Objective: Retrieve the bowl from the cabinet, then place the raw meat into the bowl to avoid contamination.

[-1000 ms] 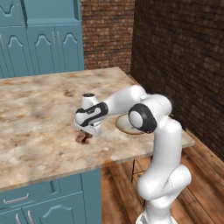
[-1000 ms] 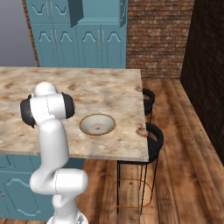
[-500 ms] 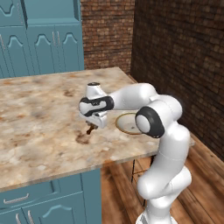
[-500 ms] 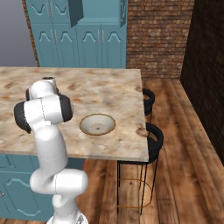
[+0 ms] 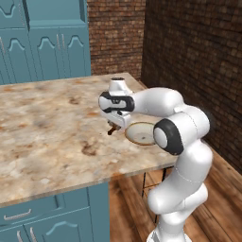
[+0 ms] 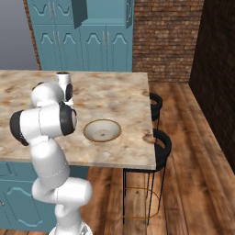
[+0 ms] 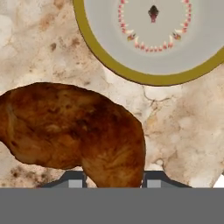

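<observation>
The raw meat [image 7: 74, 131] is a reddish-brown chunk with darker patches. In the hand view it sits directly above the two finger tips, its lower end dropping between them. In the left base view the raw meat [image 5: 112, 129] hangs just under the gripper [image 5: 114, 126], clear of the marble surface. The jaws stand partly closed, one on each side of the chunk, and grip it.

The bowl [image 5: 141, 133] stands upright on the counter [image 5: 47, 127], close to the counter's right edge and just beside the held meat on its right. In the right base view the bowl [image 6: 102, 130] lies toward the near right corner of the counter [image 6: 114, 96], a short way in from the front edge. In the hand view the bowl [image 7: 153, 39] shows a pale grey inside, a ring of small red and cream marks and an olive-brown rim. The meat is apart from the rim, with bare marble between them.

The cabinet [image 6: 98, 39] stands behind the counter against the back wall. One upper door [image 6: 79, 11] is swung outward. The lower doors carry slim silver bar handles.

Two black stools [image 6: 158, 142] stand at the counter's right edge on the wood floor [image 6: 193, 160]. A brick wall [image 5: 189, 52] runs along the right side of the room.
</observation>
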Tool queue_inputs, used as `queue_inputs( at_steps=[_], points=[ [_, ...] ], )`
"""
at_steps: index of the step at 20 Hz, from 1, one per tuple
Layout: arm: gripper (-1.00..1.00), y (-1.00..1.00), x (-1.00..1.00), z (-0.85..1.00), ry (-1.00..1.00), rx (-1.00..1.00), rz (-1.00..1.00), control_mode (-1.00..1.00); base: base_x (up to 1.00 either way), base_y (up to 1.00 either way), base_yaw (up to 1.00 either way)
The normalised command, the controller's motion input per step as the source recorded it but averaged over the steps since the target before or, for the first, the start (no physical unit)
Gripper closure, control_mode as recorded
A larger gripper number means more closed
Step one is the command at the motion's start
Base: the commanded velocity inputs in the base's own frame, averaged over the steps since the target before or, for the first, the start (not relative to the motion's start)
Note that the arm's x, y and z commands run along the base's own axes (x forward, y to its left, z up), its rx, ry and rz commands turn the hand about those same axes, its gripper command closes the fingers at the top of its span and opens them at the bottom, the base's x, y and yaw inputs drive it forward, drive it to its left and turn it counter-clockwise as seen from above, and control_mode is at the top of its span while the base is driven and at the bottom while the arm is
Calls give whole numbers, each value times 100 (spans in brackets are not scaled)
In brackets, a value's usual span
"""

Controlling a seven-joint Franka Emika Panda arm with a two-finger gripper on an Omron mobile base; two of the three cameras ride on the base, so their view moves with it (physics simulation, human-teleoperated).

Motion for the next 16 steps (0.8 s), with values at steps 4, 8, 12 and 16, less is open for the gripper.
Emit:
queue_inputs(
  at_steps=[4,8,12,16],
  points=[
    [100,-83,1,25,5,0,-5,-100,0,0,0],
    [100,-73,8,5,2,0,0,-100,0,0,0],
    [100,-65,4,-3,0,0,0,-100,0,0,0],
    [100,-61,7,-19,0,0,0,-100,0,0,0]
  ],
)
